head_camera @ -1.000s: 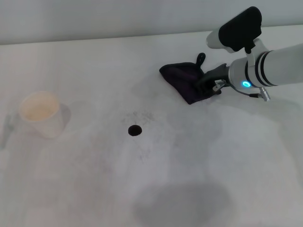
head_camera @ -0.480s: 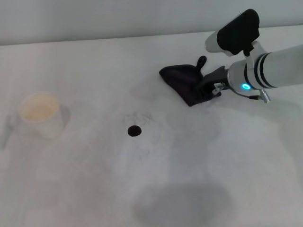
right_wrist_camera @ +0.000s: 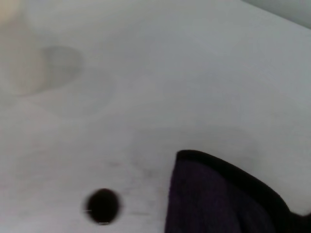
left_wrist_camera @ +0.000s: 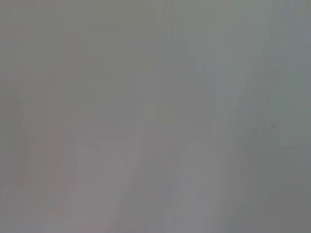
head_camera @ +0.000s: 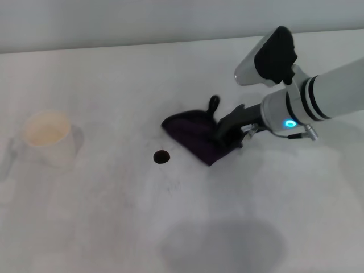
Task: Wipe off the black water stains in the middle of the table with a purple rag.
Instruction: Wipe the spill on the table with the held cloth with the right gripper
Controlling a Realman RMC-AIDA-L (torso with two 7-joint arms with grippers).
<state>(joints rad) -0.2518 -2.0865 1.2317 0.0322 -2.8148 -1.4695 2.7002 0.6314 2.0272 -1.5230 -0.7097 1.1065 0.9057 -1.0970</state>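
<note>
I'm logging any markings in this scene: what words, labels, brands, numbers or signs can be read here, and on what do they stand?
None: no readable text in any view.
The paper cup: plain, no print visible.
The purple rag: no label showing.
The right gripper, shut on the rag: only a blue light on the wrist, no lettering.
The table bears just the black water stains.

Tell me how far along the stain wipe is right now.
Done: the right hand is shut on the purple rag and has it down on the table close to the black water stains. In hand: bringing the rag to the blot. Left: the blot is uncovered and whole, so no wiping has reached it. The left hand is out of view.
</note>
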